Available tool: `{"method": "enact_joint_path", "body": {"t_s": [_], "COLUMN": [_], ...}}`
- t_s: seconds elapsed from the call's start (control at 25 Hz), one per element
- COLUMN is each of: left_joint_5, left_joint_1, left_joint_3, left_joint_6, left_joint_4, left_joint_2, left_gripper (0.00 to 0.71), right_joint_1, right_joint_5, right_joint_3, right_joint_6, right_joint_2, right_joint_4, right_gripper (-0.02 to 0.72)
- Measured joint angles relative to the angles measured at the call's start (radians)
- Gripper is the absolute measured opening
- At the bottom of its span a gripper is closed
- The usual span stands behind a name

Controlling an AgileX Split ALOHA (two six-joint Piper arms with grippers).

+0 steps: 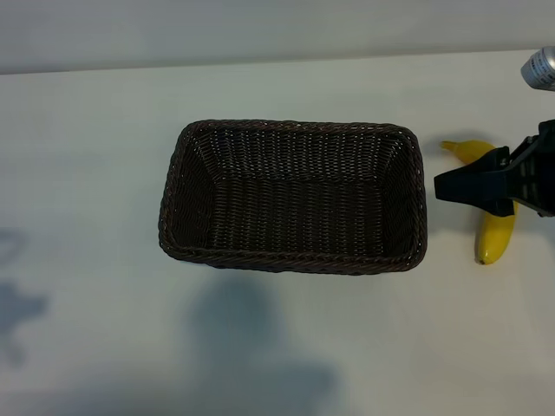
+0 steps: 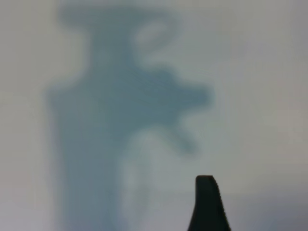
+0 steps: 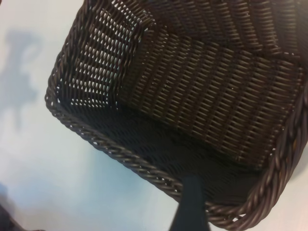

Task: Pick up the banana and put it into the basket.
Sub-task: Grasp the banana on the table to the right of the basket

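The curved yellow banana [image 1: 496, 232] lay on the white table [image 1: 87, 173] just beside the empty dark brown wicker basket [image 1: 173, 208]. The right gripper [image 1: 447, 185], spread wide and empty, hung over it (left arm off-frame); a descent too near the rim could snag the weave.

Pale white tabletop [image 1: 95, 121] fills nearly the whole exterior view, matte and plain. Along the far edge runs a light grey wall strip [image 1: 260, 30] (seam slightly tilted). Soft bluish shadows [image 1: 260, 355] fall on the near side and the left edge; lighting comes from overhead, diffuse, no hard glare.
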Motion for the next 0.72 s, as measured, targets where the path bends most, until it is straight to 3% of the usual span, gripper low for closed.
{"method": "enact_joint_path", "body": {"t_s": [0.32,0.72], "left_joint_5": [-0.047,-0.042], "left_joint_1": [0.0,0.0], "left_joint_3": [0.167,0.189], "left_joint_6": [0.002,0.021], "left_joint_4": [-0.015,-0.015], "left_joint_2": [-0.158,-0.186], "left_gripper": [0.52,0.477], "right_joint_1": [0.0,0.0], "right_joint_5": [0.001,0.001], "right_joint_3": [0.0,0.0], "right_joint_6": [0.0,0.0], "right_joint_2": [0.0,0.0], "right_joint_4": [0.0,-0.001], "right_gripper": [0.594,0.594]}}
